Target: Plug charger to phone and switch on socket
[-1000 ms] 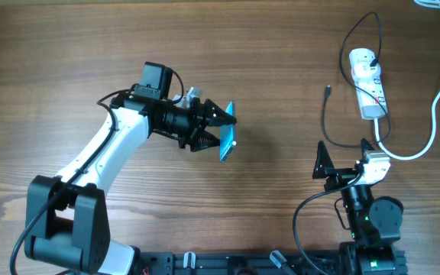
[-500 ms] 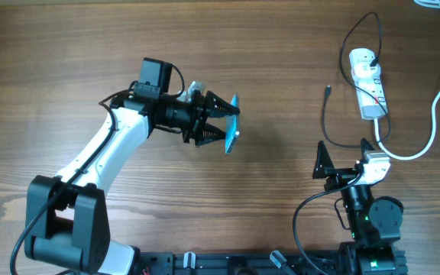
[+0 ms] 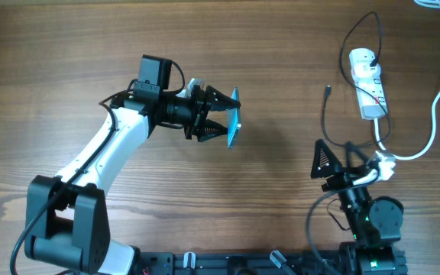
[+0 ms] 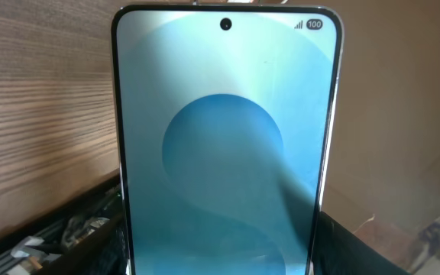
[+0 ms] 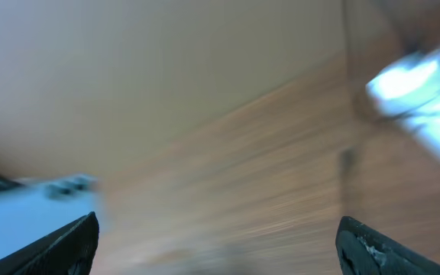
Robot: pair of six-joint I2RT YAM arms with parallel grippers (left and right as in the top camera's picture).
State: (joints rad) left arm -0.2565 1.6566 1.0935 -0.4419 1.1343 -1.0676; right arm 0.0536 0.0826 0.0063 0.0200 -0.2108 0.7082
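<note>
We see the left gripper (image 3: 230, 117) pinching a slim cyan-screened smartphone (image 4: 220, 145), held on edge above the brown wooden table (image 3: 67, 46). The right gripper (image 5: 216, 246) is spread wide near the thin black charger cable (image 3: 325, 116).

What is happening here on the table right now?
The left gripper holds the phone raised off the table, screen lit. The right gripper is open and empty near its base; its camera view is blurred. The charger lies loose on the table near the socket, not yet plugged into the phone.
</note>
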